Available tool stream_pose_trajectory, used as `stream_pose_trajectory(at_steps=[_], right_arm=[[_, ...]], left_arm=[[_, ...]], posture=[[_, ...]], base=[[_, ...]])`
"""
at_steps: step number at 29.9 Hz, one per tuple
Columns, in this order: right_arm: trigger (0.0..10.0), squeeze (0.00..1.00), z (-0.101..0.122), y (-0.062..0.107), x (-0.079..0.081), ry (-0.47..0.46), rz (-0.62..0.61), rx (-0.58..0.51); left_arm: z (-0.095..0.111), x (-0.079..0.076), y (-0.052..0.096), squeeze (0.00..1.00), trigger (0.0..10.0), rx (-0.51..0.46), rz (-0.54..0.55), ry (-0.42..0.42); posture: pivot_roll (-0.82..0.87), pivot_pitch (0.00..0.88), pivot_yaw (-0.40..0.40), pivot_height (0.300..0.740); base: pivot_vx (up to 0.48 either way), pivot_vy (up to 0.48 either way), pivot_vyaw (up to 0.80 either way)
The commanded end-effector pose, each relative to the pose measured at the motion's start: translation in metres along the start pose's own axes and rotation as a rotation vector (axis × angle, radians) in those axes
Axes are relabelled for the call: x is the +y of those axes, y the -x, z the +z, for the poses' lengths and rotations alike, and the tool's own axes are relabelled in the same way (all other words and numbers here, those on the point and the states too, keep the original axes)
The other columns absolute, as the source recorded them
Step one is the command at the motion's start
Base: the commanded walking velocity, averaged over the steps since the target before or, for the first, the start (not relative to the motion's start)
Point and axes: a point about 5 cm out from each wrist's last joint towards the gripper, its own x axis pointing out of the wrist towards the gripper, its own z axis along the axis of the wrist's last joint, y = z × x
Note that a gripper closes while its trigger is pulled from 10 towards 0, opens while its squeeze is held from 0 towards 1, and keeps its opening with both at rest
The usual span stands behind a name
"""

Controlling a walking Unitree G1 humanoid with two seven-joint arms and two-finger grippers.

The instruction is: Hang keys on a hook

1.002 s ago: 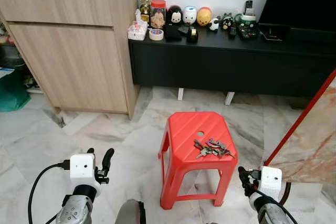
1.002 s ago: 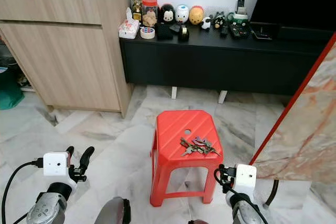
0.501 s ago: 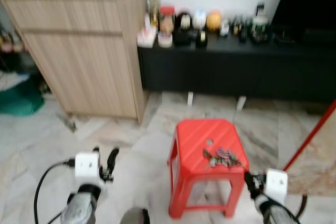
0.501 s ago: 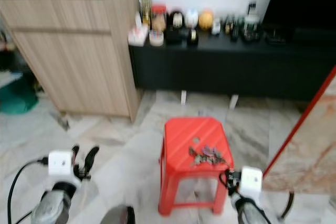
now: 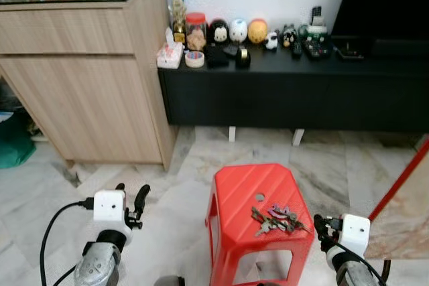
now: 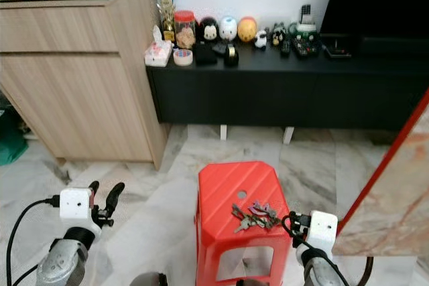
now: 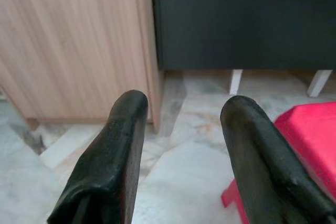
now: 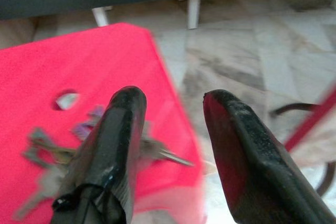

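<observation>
A bunch of keys (image 5: 276,218) lies on top of a red plastic stool (image 5: 248,189) in front of me, near its right side. My right gripper (image 5: 319,224) sits just right of the keys at the stool's edge, open and empty; the right wrist view has the keys (image 8: 47,156) blurred beyond its fingers (image 8: 115,150). My left gripper (image 5: 132,200) hovers high over the floor to the stool's left, open and empty, with its fingers (image 7: 113,161) apart in the left wrist view.
A black low cabinet (image 5: 288,85) with toys, jars and remotes runs along the back wall. A tall wooden cabinet (image 5: 87,65) stands at the left. A marble panel with a red edge (image 5: 402,199) leans at the right. The floor is pale marble tile.
The camera has moved closer and shifted, so the stool sits lower in view. My right gripper now lies nearer the keys at the stool's right edge. The keys have not moved.
</observation>
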Motion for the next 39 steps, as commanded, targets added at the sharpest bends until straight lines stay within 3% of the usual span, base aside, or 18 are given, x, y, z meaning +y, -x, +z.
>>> stream_pose_trajectory(at_steps=[1, 8, 9, 10, 11, 13, 16, 20, 21, 22, 23, 26, 34, 39], right_arm=[[10.0, 0.0, -0.001, -0.001, 0.0, -0.005, -0.001, 0.01], [10.0, 0.0, 0.0, -0.007, 0.009, -0.021, 0.028, 0.032], [10.0, 0.84, 0.0, -0.009, 0.01, -0.03, 0.033, 0.039], [10.0, 0.84, -0.001, -0.011, 0.013, -0.043, 0.041, 0.059], [10.0, 1.0, -0.003, -0.013, 0.016, -0.064, 0.05, 0.088], [10.0, 1.0, -0.004, -0.018, 0.022, -0.104, 0.05, 0.13], [10.0, 1.0, -0.003, -0.025, 0.031, -0.247, 0.023, 0.172], [10.0, 1.0, -0.003, -0.027, 0.034, -0.311, 0.008, 0.187], [10.0, 0.55, -0.003, -0.028, 0.035, -0.337, -0.004, 0.193], [10.0, 0.55, -0.002, -0.029, 0.036, -0.345, -0.008, 0.195], [10.0, 0.0, -0.002, -0.029, 0.036, -0.341, -0.01, 0.196], [10.0, 0.0, -0.002, -0.03, 0.037, -0.342, -0.009, 0.194], [10.0, 0.0, -0.001, -0.03, 0.028, -0.453, -0.077, 0.168], [10.0, 0.0, 0.002, -0.03, 0.023, -0.487, -0.104, 0.152]], left_arm=[[0.0, 0.001, 0.0, 0.0, 10.0, 0.004, 0.001, -0.007], [0.001, 0.002, -0.002, 0.0, 10.0, 0.004, -0.006, -0.027], [0.001, 0.002, -0.002, 0.0, 10.0, 0.004, -0.009, -0.036], [0.002, 0.002, -0.003, 0.0, 10.0, 0.002, -0.011, -0.038], [0.003, 0.003, -0.004, 0.0, 10.0, 0.0, -0.013, -0.038], [0.004, 0.002, -0.006, 0.0, 10.0, -0.004, -0.029, -0.044], [0.008, -0.003, -0.013, 0.0, 10.0, -0.017, -0.084, -0.093], [0.015, -0.005, -0.021, 0.0, 10.0, -0.036, -0.108, -0.107], [0.019, -0.007, -0.025, 0.0, 10.0, -0.05, -0.12, -0.112], [0.021, -0.007, -0.027, 0.0, 10.0, -0.055, -0.124, -0.114], [0.023, -0.008, -0.029, 0.0, 10.0, -0.061, -0.129, -0.114], [0.027, -0.01, -0.03, 0.0, 10.0, -0.078, -0.139, -0.112], [0.027, -0.016, -0.028, 0.0, 10.0, -0.08, -0.164, -0.107], [0.027, -0.011, -0.023, 0.0, 10.0, -0.078, -0.153, -0.115]], posture=[[0.03, 0.01, -0.036, 0.631], [0.03, 0.017, -0.021, 0.631], [0.03, 0.017, -0.021, 0.631], [0.02, 0.024, -0.011, 0.631], [0.02, 0.031, -0.003, 0.631], [0.03, 0.036, 0.002, 0.631], [0.05, 0.042, 0.013, 0.631], [0.06, 0.051, 0.021, 0.631], [0.06, 0.057, 0.023, 0.631], [0.06, 0.057, 0.023, 0.631], [0.07, 0.063, 0.025, 0.631], [0.07, 0.077, 0.026, 0.631], [0.07, 0.11, 0.032, 0.631], [0.08, 0.133, 0.029, 0.631]], base=[[0.0, 0.0, 0.0], [0.0, 0.0, 0.0], [0.0, 0.0, 0.0], [0.0, 0.0, 0.0], [0.0, 0.0, 0.0], [0.0, 0.0, 0.0], [0.0, 0.0, 0.0], [0.0, 0.0, 0.0], [0.0, 0.0, 0.0], [0.0, 0.0, 0.0], [0.0, 0.0, 0.0], [0.0, 0.0, 0.0], [0.0, 0.0, 0.0], [0.0, 0.0, 0.0]])
